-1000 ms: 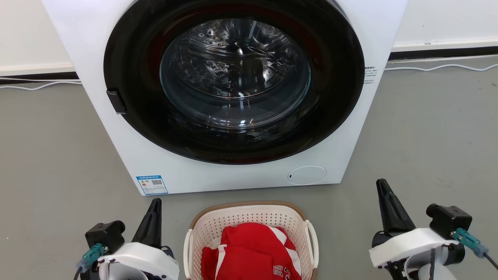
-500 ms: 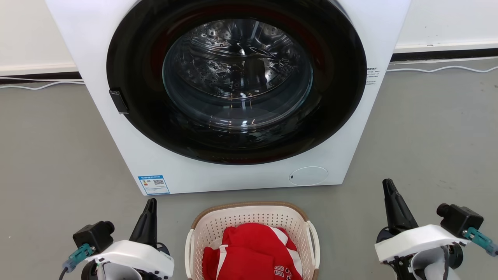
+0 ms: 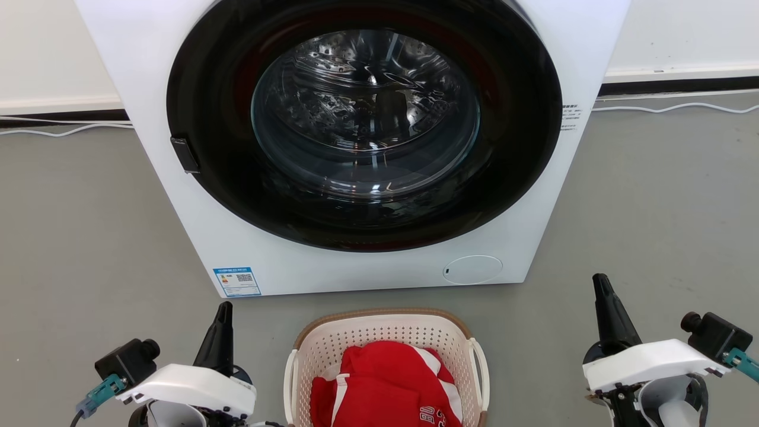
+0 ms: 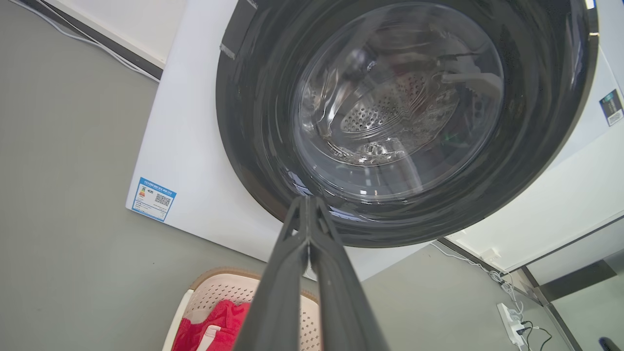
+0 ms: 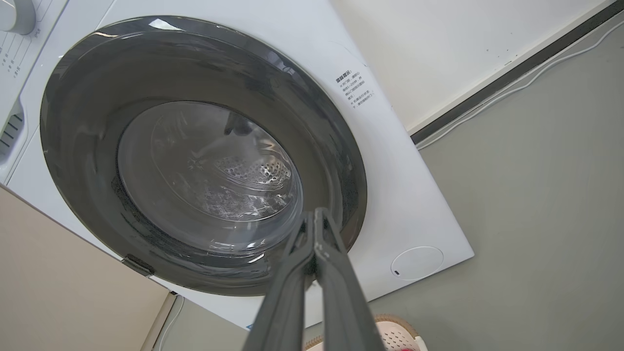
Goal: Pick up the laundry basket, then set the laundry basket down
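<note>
Left end effector [image 3: 223, 311] and right end effector [image 3: 600, 284], both closed on nothing, flank the probably light, stiff laundry basket [image 3: 379, 312]; best held by its handles [image 3: 483, 373] at 3 and 9 o'clock.

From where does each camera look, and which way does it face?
Head view: high on the robot, facing forward and down at the washing machine and the laundry basket before it; left gripper at lower left, right gripper at lower right, both shut.
Left wrist view: above basket height, left of the basket, facing forward and somewhat down at the machine along its shut fingers.
Right wrist view: above basket height, right of the basket, facing forward and somewhat down likewise along its fingers.
Shared: all three show the machine and the basket.
</note>
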